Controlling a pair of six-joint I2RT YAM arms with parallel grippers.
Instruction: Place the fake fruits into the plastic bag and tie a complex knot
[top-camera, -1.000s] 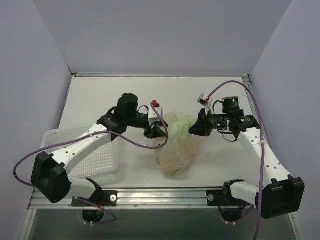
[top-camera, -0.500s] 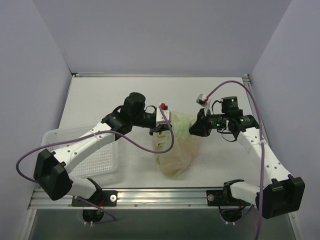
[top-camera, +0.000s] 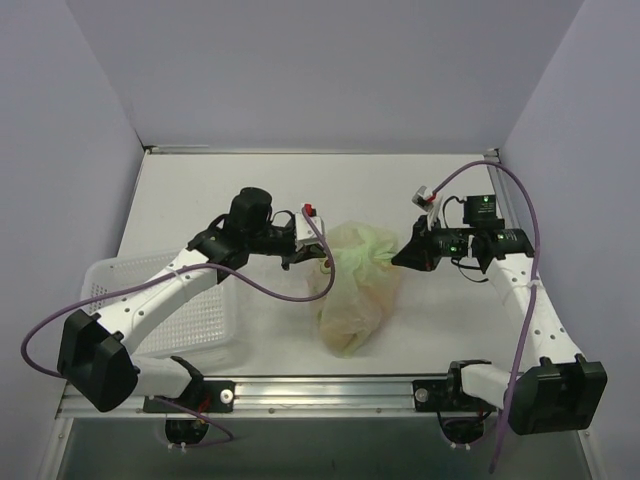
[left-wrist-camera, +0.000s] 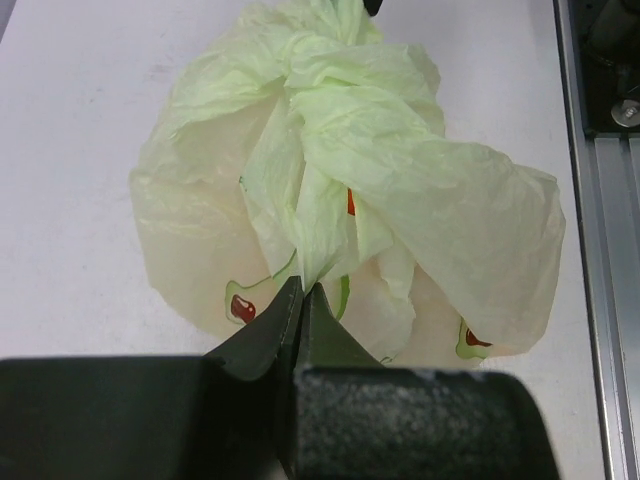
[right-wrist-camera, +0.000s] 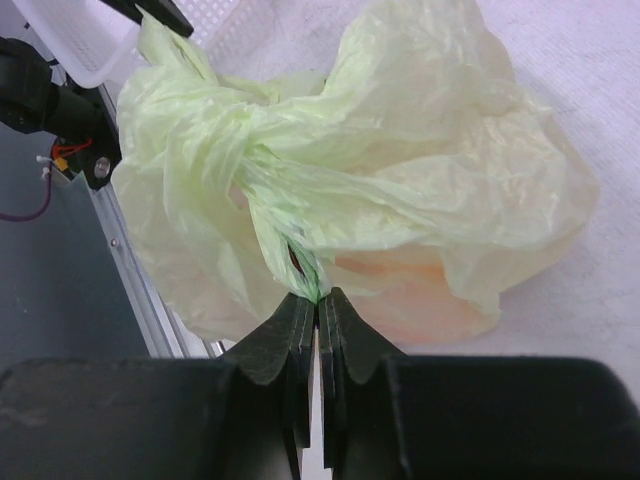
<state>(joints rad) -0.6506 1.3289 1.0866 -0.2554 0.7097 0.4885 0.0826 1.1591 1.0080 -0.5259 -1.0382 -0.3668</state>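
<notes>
Both arms pinch the plastic bag from opposite sides, so it lies on the counter between the two sets of jaws. L jaws are fully shut on a thin pleat of film right at their tips, w/ the bulk of the bag spreading out ahead of them. R jaws are also shut, on a twisted cord of film that runs from their tips up into the knot, a bunched wad just beyond. Film this thin prob needs a hard pinch or it slips out. Opposed grips look meant for pulling apart to cinch the knot tighter or start another wrap. The fake fruits are inside, seen only as a peach-orange glow through the film ahead of R jaws, and their weight likely anchors the bag. So loading seems done and this is the tying stage. The white basket sits back behind L jaws, not involved.
</notes>
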